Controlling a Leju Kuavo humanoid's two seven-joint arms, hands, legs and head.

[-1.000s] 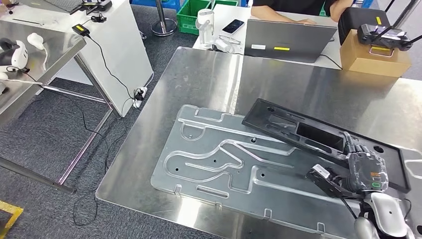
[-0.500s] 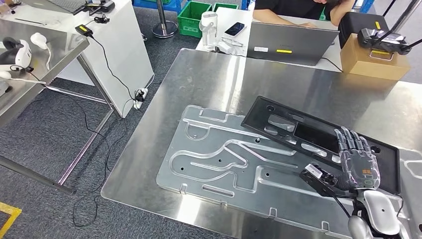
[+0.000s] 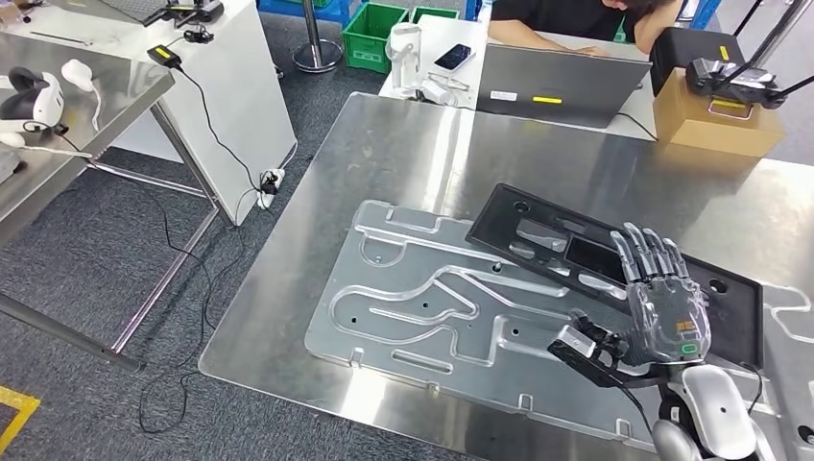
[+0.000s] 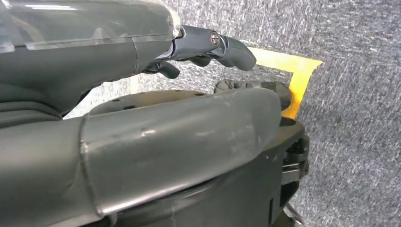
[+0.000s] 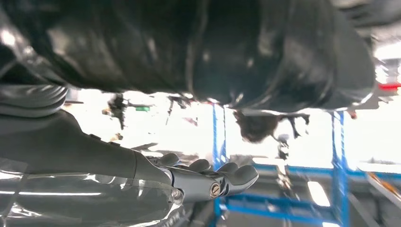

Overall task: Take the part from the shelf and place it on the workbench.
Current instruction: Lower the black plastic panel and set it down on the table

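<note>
Now right hand [image 3: 662,307] spread wide above black part [image 3: 547,240], holding nothing; left hand [image 4: 142,94] apparently empty.

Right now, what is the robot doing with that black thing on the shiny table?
The robot's right hand is open with its fingers spread, lifted just above the flat black part. The part lies on the steel workbench, partly over a big silver metal plate, so it looks already set down. The left hand hangs by the robot's side over the grey carpet. A person sits behind a laptop at the far end.
</note>
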